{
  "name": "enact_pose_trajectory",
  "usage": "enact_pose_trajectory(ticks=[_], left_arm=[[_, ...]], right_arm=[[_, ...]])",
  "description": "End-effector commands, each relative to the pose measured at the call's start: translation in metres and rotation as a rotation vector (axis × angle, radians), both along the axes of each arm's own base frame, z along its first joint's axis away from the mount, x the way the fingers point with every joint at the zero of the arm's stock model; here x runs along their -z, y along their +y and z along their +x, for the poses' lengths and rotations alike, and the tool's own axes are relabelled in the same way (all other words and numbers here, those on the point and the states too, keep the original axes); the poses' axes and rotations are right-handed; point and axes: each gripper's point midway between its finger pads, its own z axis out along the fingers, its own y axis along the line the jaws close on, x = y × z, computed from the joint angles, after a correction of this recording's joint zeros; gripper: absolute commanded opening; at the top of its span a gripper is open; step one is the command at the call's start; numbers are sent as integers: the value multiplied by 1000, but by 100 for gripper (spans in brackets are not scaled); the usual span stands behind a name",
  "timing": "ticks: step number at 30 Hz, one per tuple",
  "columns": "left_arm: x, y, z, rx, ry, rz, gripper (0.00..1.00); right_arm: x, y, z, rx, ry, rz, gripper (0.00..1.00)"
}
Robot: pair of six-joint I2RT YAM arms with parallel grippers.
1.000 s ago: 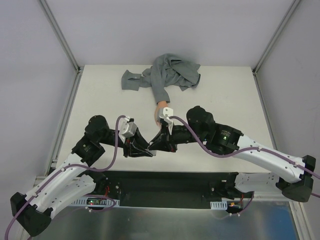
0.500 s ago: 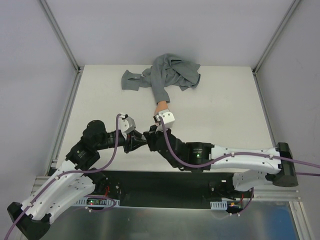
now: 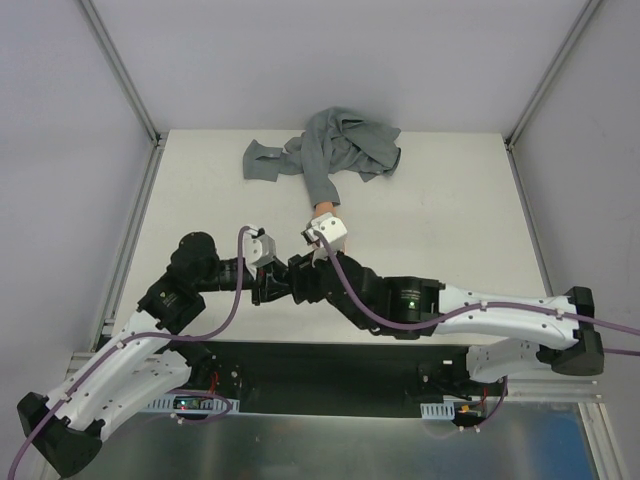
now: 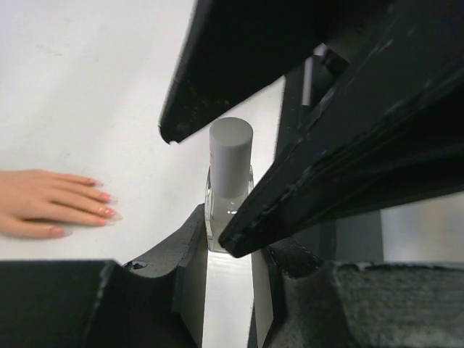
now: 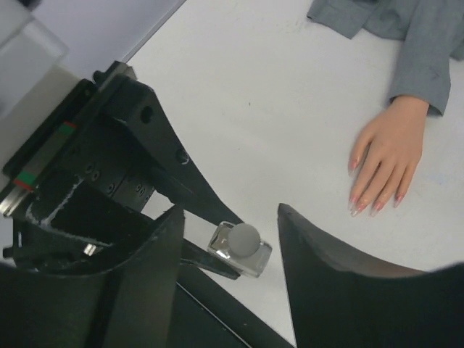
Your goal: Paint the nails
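peach vinyl-looking mannequin hand [image 5: 388, 152] lies palm down and flat on the white table [image 3: 450, 200], fingers slightly fanned, wrist running into a grey fabric sleeve [image 5: 428, 65] that ends in a crumpled heap on the far side of the hand. the nails [image 5: 360, 208] are tiny, long ovals at the fingertips, glossy and pale pink, a shade rosier than the skin. in the left wrist view four of them catch the light, and the thumb nail looks a touch darker. cannot tell from any view whether the pink is fresh polish. off the hand's fingertip end, near it but not touching, a small clear glass bottle [image 4: 230, 181] is held up in the air, well above the table, with its grey cylindrical cap on. left gripper [image 4: 229, 250] is clamped on the glass body of the bottle, one finger on each side, low down. right gripper [image 5: 230, 214] hangs over the same bottle with its jaws spread apart, the cap sitting in the gap between them with daylight on both sides in the right wrist view, so nothing is gripped. both grippers crowd together just short of the hand's fingertips. from the top camera the bottle is hidden under the arms, and only the back of the hand and the sleeve show past the right wrist.
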Motion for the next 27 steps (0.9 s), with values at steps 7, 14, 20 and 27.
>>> enact_pose_trajectory(ticks=[7,14,20,27], left_arm=[[-46,-13,-49,372,-67,-127,0],[-47,-12,-68,507,-21,-146,0],[-48,-11,-72,529,-18,-156,0],[-47,-13,-67,499,-16,-154,0]], right_arm=[[-35,-18,-74,-760,-4,75,73],[-46,-25,-81,-888,-10,111,63],[-42,-21,-78,-912,7,104,49],[-36,-18,-72,-887,0,92,23]])
